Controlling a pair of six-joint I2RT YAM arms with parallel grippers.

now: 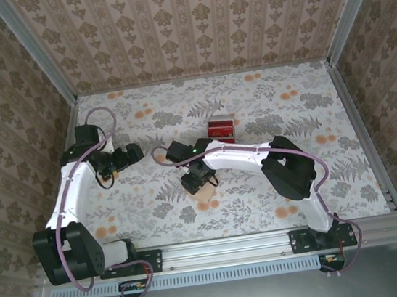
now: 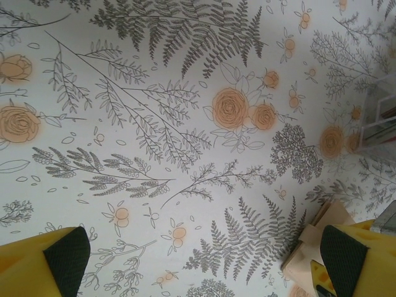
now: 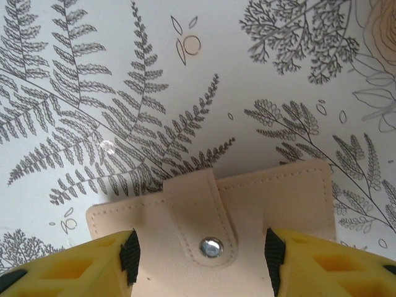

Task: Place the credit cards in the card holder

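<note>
Card holder (image 3: 272, 204) is lying closed on the table (image 3: 93, 93), directly under your right end effector (image 3: 200, 257), which is straddling its snap flap (image 3: 199, 213), partly spread and pinching nothing. Credit cards (image 1: 221, 129) are sitting well beyond it. Your left end effector (image 2: 204, 257) is gaping wide.

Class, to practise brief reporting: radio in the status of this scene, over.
Left gripper wide open. Right gripper open over card holder, fingers either side of its snap tab. Red credit cards lie apart, further back.
</note>
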